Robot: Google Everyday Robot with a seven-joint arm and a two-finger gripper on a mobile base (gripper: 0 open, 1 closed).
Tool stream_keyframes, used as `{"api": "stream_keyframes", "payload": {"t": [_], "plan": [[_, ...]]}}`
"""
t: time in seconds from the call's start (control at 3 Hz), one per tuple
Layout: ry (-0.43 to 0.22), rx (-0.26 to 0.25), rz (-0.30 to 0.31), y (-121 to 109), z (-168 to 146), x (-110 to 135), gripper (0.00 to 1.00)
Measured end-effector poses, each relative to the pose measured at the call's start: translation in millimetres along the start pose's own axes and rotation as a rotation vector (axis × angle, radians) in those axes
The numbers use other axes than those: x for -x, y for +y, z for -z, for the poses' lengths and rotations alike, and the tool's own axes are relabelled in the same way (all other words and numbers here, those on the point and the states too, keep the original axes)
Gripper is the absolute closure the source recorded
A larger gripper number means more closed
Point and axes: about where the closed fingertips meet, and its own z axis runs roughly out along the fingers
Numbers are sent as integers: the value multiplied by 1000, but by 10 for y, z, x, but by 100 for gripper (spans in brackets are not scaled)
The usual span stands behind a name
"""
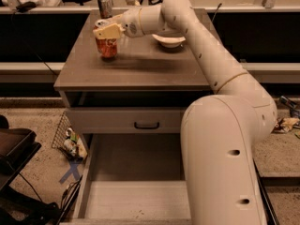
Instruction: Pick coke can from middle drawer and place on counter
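The coke can (108, 47), red with white lettering, stands upright on the far left part of the counter (140, 71). My gripper (107, 31) reaches in from the right and is opening around the can's top, its pale fingers (110, 30) covering the silver lid. The middle drawer (136, 198) is pulled out wide open below, at the bottom of the view, and its pale floor shows nothing on it. My arm hides the drawer's right side.
A slim blue-and-silver can (105, 6) stands at the counter's back edge. A white bowl (169, 40) sits right of the gripper. A shut drawer front with a black handle (146, 124) lies under the counter. A wire basket (65, 135) and black gear (14, 149) are on the floor left.
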Motion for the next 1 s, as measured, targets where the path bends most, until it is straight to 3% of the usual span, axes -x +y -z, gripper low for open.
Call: {"api": "stream_keyframes", "payload": {"t": [0.67, 1.0], "plan": [[1, 10, -2, 31, -71, -11, 14], [1, 16, -3, 47, -105, -16, 0]]}}
